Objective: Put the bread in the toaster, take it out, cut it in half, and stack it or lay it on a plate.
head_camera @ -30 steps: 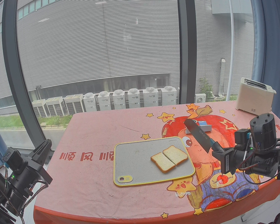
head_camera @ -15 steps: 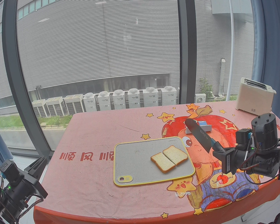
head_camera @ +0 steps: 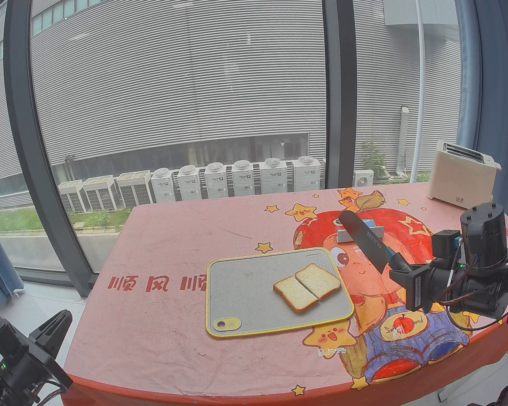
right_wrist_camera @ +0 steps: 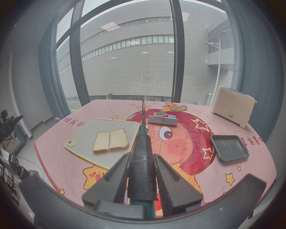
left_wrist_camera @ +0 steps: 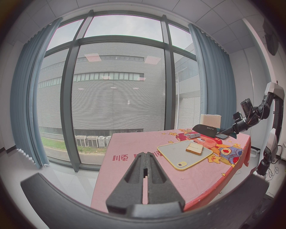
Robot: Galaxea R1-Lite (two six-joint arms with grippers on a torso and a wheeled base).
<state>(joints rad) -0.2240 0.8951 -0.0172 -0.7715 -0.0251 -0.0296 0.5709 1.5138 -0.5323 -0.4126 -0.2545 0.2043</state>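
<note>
R gripper (head_camera: 405, 272), mid-right of head view, clenched on knife (head_camera: 366, 238) handle, blade aimed up-left. Bread (head_camera: 306, 287), 2 halves side by side, lies centre frame on cutting board (head_camera: 242, 295), left of R gripper. L gripper (left_wrist_camera: 145, 159), pinched empty, lower-left corner, well apart: R arm nearer.

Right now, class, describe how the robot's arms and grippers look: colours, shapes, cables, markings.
Both grippers are black, each with two tapered, wedge-shaped fingers. Behind the left gripper run thin black cables, with a small green light. The right gripper has a boxy black body, a black cylinder on top, a blue connector and looping dark cables. The right arm is white farther up.
</note>
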